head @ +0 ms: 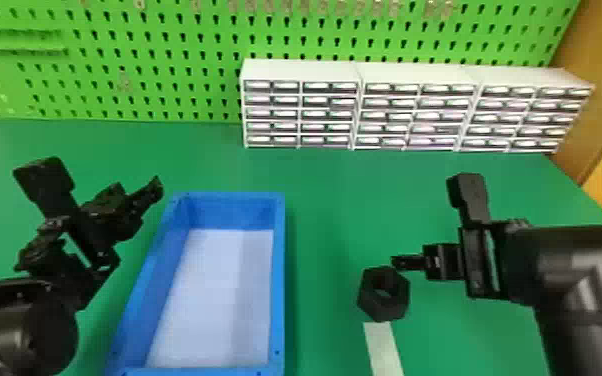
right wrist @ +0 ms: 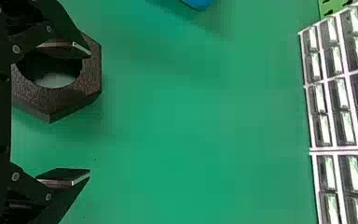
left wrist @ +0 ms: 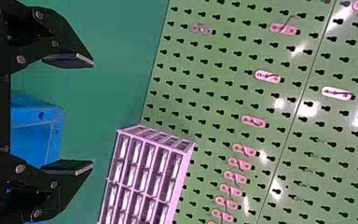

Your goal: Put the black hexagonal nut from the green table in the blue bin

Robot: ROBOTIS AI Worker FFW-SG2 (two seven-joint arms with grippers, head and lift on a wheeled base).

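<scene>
Right of the blue bin (head: pixel 277 280), on the near part of the green table (head: pixel 325 200), black hexagonal nut (head: pixel 387 307) lies flat, hole facing up, just beside the far end of a pale strip (head: pixel 384 350). Right gripper (right wrist: pixel 90 113) close over it, fingers wide apart, nothing clamped; in the right wrist view one finger overlaps the nut's hole, the other stands off over bare green, so not straddling it. Left gripper (left wrist: pixel 92 113) hangs at the bin's left side, fingers also apart, holding nothing. Progress, my reading: approach nearly made, no grasp, no transfer. Left to do: line up across the nut, lower, close, lift, carry left over the bin wall, release inside.
</scene>
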